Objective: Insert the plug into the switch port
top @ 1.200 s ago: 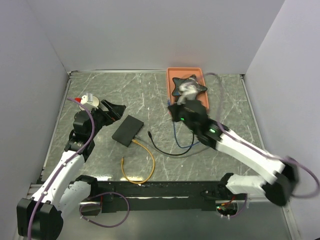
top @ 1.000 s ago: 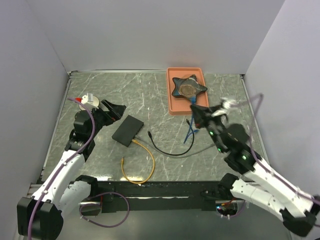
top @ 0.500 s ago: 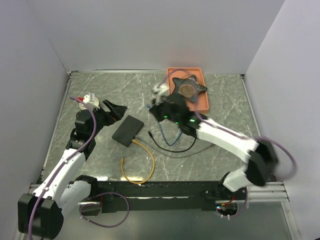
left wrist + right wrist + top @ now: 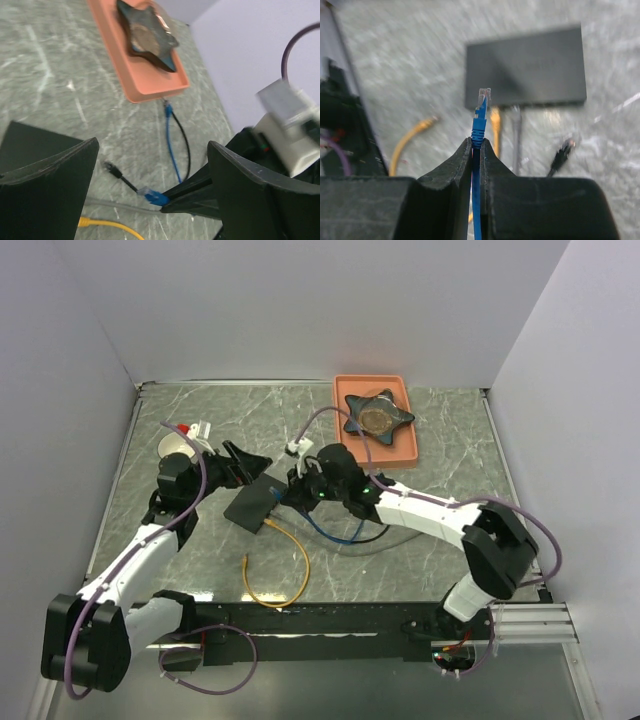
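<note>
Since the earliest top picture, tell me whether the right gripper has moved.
Yes. The right gripper, shut on the blue plug, has gone left, away from the orange tray and up to the black switch box.

Lab enclosure, white walls (image 4: 300, 310), marbled table (image 4: 200, 420)

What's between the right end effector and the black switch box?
Right wrist view: the blue plug it grips, then the yellow cable and grey cable ends at the switch box edge.
</note>
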